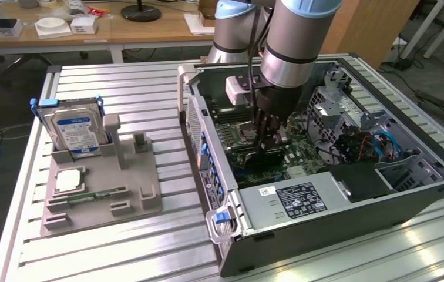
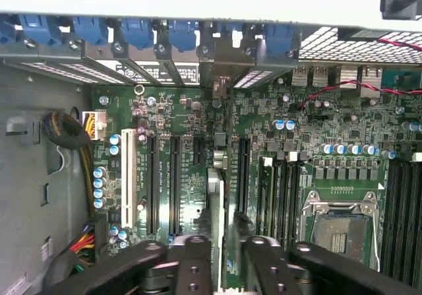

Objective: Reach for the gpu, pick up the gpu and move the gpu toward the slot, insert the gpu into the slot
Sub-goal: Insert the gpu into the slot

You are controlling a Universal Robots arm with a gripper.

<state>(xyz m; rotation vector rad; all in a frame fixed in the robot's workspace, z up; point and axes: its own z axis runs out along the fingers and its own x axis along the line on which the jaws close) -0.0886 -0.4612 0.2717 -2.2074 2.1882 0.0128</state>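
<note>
the wrist view looked straight down onto a green motherboard point(image 2: 198, 150) inside the case. the pincer point(image 2: 221, 262) hung over it with its black fingers point(image 2: 191, 265) closing on the thin edge of the gpu point(image 2: 216, 196), which stood upright over a long black slot point(image 2: 241, 176). more black slots ran parallel beside it, next to a white slot point(image 2: 127, 173). blue clips point(image 2: 138, 31) lined the case's rear edge. a cpu socket point(image 2: 339, 226) sat near the memory slots point(image 2: 280, 189).

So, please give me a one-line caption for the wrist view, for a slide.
Gripper closing on the gpu's edge above the motherboard expansion slots inside the open computer case.
</note>
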